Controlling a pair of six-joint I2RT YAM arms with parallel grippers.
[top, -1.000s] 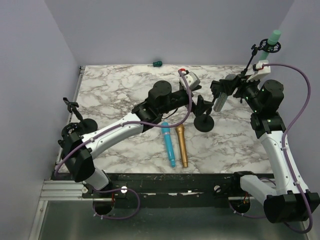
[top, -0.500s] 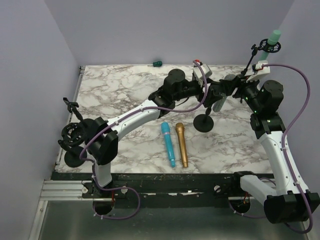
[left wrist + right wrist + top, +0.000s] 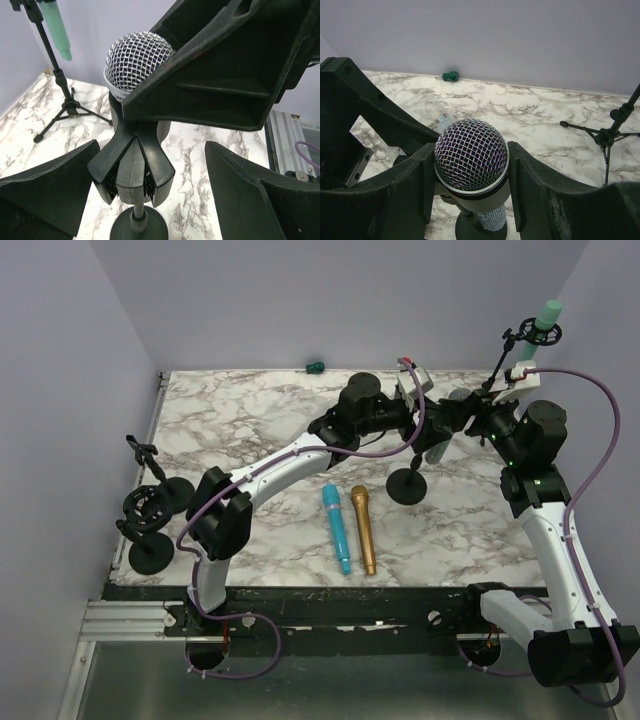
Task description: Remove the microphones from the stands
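The microphone (image 3: 471, 150), with a silver mesh head and a glittery body, sits tilted in the black clip (image 3: 132, 160) of a round-based stand (image 3: 408, 485). My right gripper (image 3: 470, 167) is shut on the microphone just below its mesh head, one finger (image 3: 405, 190) pressed on each side. My left gripper (image 3: 150, 167) is open, and its fingers (image 3: 47, 195) straddle the clip without touching it. In the top view the left gripper (image 3: 420, 435) and the right gripper (image 3: 452, 420) meet above the stand's base.
A blue microphone (image 3: 337, 528) and a gold one (image 3: 363, 530) lie side by side on the marble table (image 3: 230, 420). A green microphone on a tripod (image 3: 545, 318) stands at the back right. An empty stand (image 3: 150, 512) stands at the left edge, and a small green object (image 3: 315, 367) lies at the back wall.
My left arm has swung right and forward, bringing its open gripper around the stand's clip, jaws narrowing slightly. The right arm and the microphone have not moved.
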